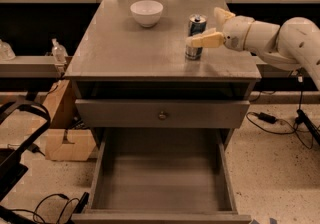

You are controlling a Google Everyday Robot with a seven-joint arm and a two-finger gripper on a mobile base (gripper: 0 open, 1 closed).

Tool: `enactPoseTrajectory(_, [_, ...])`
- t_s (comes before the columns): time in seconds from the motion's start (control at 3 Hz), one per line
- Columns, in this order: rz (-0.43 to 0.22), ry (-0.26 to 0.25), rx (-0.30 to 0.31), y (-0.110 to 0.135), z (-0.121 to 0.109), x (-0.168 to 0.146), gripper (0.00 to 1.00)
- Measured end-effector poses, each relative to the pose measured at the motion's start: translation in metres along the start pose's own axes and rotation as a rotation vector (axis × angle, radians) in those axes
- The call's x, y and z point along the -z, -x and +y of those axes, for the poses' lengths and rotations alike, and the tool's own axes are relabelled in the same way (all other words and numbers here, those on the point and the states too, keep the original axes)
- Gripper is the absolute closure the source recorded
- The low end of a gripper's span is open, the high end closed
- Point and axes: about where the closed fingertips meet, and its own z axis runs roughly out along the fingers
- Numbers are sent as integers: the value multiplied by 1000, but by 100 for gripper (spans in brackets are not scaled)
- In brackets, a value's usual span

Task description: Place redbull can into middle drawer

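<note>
The redbull can (194, 48) stands upright on the grey cabinet top (125, 53), right of centre. My gripper (202, 27) reaches in from the right at can height, open. One cream finger (207, 40) crosses in front of the can's middle, and the other finger (222, 14) sits behind and to its right. The fingers straddle the can without closing on it. The middle drawer (160, 188) is pulled out wide below and holds nothing.
A white bowl (146, 12) sits at the back of the cabinet top. A shallower drawer front with a brass knob (162, 115) is shut above the open drawer. A cardboard box (65, 140) and cables lie on the floor at left.
</note>
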Motion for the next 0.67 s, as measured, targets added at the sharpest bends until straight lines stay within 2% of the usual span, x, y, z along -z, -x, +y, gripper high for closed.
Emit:
enactPoseTrajectory(0.33, [-20,31,-50,-16,6,-22,19])
enactPoseTrajectory(0.67, [-21,36,-52,-16,8,-25,42])
